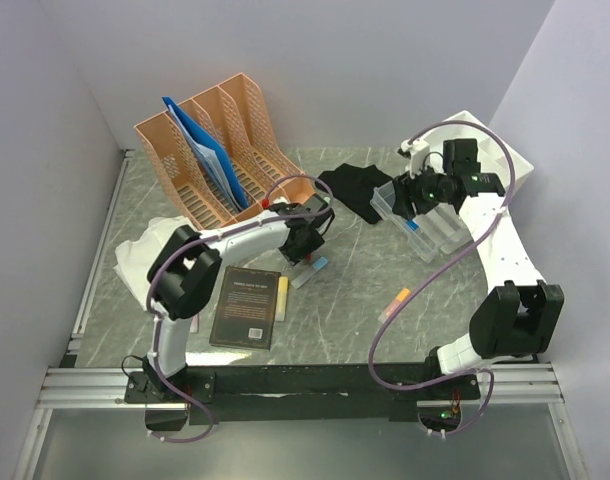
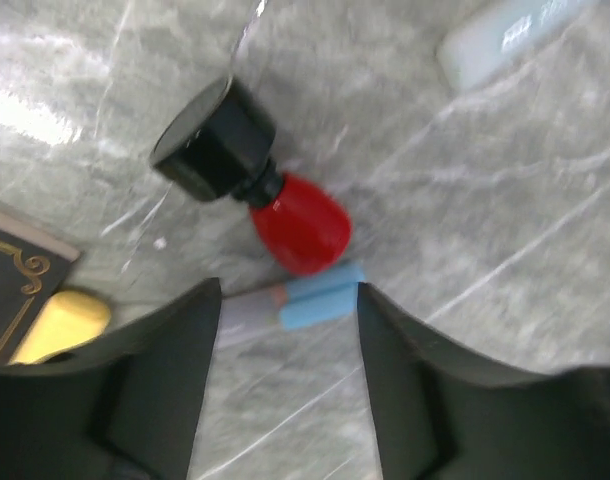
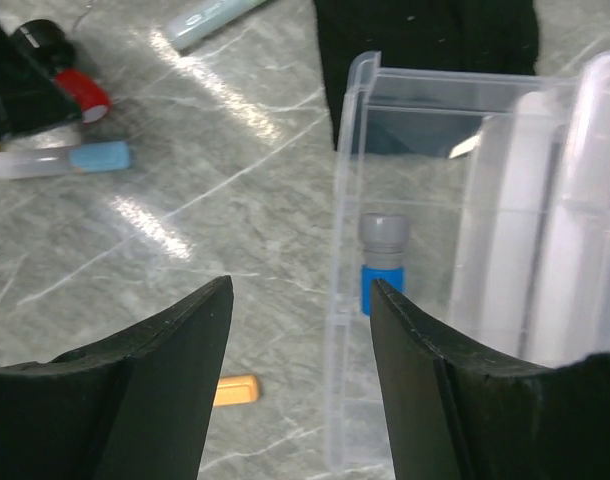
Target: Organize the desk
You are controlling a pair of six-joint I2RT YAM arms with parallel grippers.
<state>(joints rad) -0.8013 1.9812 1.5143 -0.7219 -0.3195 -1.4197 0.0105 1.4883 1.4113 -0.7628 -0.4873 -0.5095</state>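
The desk (image 1: 355, 290) is a grey-green marble top. My left gripper (image 1: 307, 250) is open and empty. In the left wrist view it (image 2: 287, 290) hangs over a clear marker with a blue cap (image 2: 285, 305), which lies next to a red bottle with a black cap (image 2: 300, 225). My right gripper (image 1: 410, 200) is open and empty; in the right wrist view it (image 3: 300, 285) is over the left rim of a clear plastic box (image 3: 345, 200). A blue and grey marker (image 3: 382, 262) lies in the box.
An orange file organizer (image 1: 220, 150) with blue folders stands at the back left. A black cloth (image 1: 355, 185) lies by the box. A black book (image 1: 247, 307), a yellow highlighter (image 1: 282, 298), an orange-capped marker (image 1: 395, 303) and a white cloth (image 1: 145, 250) lie on the desk.
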